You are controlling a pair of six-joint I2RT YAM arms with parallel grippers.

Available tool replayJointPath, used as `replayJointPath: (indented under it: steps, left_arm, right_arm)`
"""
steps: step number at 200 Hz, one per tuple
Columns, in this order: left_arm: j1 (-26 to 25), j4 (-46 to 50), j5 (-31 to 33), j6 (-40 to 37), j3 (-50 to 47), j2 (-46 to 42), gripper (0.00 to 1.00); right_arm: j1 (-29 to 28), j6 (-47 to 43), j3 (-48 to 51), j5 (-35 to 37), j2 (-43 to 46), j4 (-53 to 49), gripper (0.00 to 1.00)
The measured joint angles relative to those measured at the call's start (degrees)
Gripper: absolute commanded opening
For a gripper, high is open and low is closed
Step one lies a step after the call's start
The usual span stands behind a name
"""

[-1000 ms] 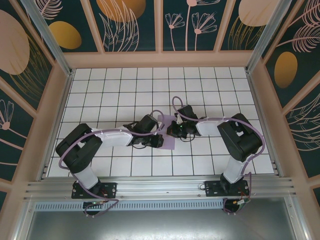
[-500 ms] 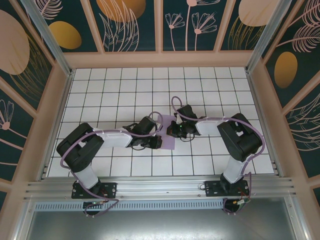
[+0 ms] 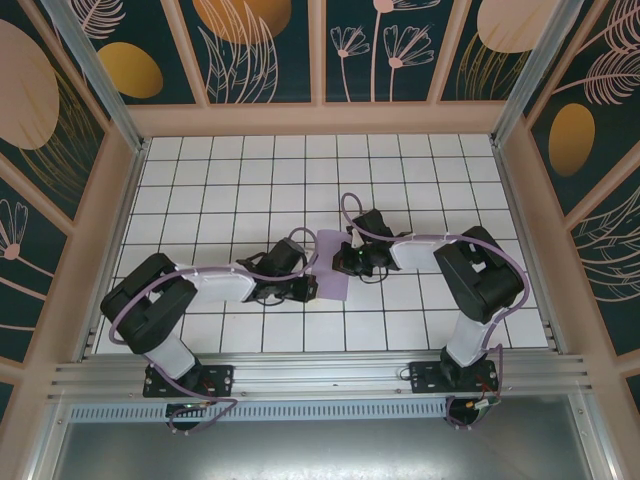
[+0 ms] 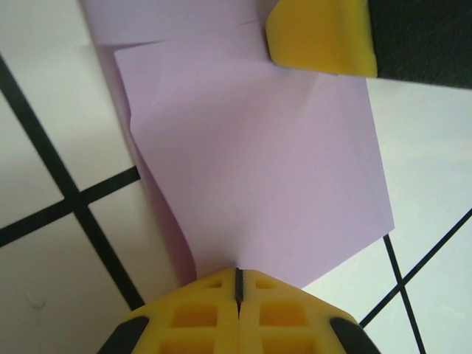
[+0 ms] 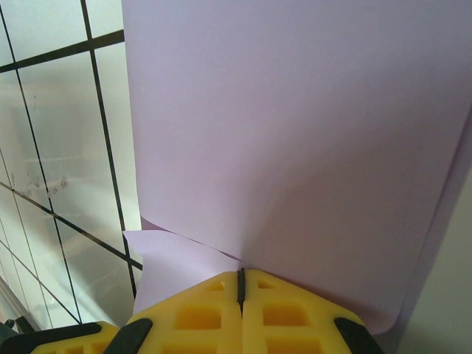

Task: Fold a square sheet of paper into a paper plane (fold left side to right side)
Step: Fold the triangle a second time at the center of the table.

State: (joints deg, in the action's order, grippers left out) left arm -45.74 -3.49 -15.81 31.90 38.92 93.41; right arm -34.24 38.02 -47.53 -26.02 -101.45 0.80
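Your left hand, shut tight on the 9 o'clock edge of the square sheet of paper on the counter, faces 3 o'clock, where your right hand pinches it too.

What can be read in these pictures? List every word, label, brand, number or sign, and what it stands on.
None: no readable text anywhere.
square sheet of paper: plain lavender, unmarked.
table: black grid lines, no characters.
wall panels: plant drawings, no lettering.
left tool and right tool: plain yellow fingers, no marks.
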Motion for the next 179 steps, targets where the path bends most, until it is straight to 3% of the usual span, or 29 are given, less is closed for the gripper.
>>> replayJointPath:
  steps: [116, 179]
  left_arm:
    - [3.5, 5.0, -0.5, 0.8, -2.3, -8.5, 0.00]
    - [3.5, 0.3, -6.3, 0.1, 1.2, -2.8, 0.00]
  right_arm:
    - [0.0, 0.0, -0.1, -0.2, -0.1, -0.2, 0.00]
    - [0.0, -0.1, -0.2, -0.2, -0.1, -0.3, 0.00]
